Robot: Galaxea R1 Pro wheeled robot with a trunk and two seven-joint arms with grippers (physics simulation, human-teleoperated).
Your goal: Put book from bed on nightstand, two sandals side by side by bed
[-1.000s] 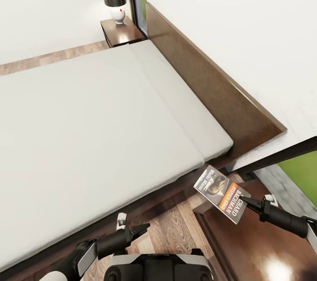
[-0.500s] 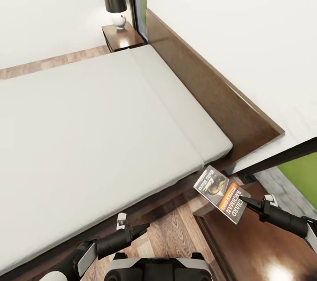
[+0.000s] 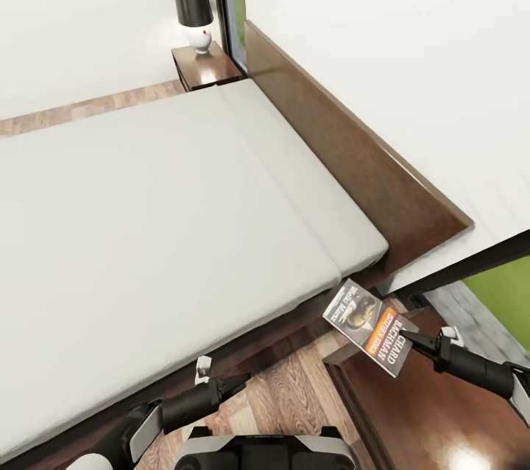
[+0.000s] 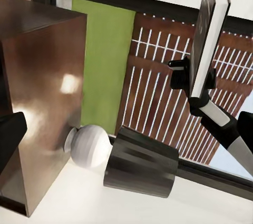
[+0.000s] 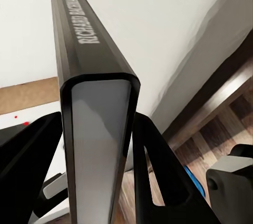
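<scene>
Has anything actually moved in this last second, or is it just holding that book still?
Little changed: the whole head view slid slightly, so the camera moved, not the furniture. The right end effector stays clamped on the book above the near nightstand. The left end effector stays open, empty.

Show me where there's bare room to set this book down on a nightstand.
The near nightstand, under the right gripper holding the book, has bare glossy top between the bed frame and the window. The far nightstand is crowded: a lamp stands at its back, leaving only a front strip.
</scene>
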